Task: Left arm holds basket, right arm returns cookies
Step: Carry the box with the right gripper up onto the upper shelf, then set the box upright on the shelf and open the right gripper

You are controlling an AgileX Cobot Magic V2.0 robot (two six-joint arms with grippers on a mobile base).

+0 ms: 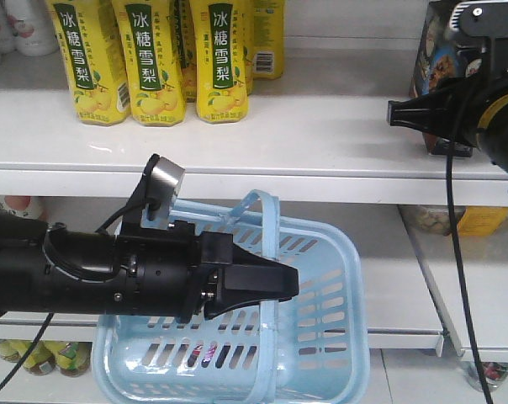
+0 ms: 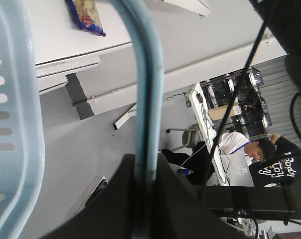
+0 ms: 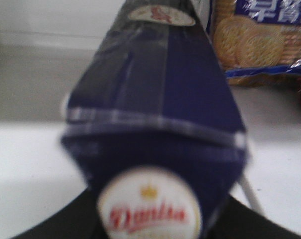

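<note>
Holding: one basket [image 1: 321,337] in left hand [image 1: 267,286], one cookies [image 3: 155,124] in right hand [image 1: 405,114].

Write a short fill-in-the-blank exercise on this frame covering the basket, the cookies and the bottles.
1. The left gripper is closed on the light blue basket by its ____.
2. The right gripper holds the cookies over the ____ shelf.
3. The bottles on that shelf have ____ labels.

Missing words: handle; top; yellow

The basket [image 1: 321,337] is smooth, light blue plastic; the cookies [image 3: 160,114] pack looks glossy navy; the left arm [image 1: 86,273] is matt black; the shelf [image 1: 304,143] is glossy white.
</note>
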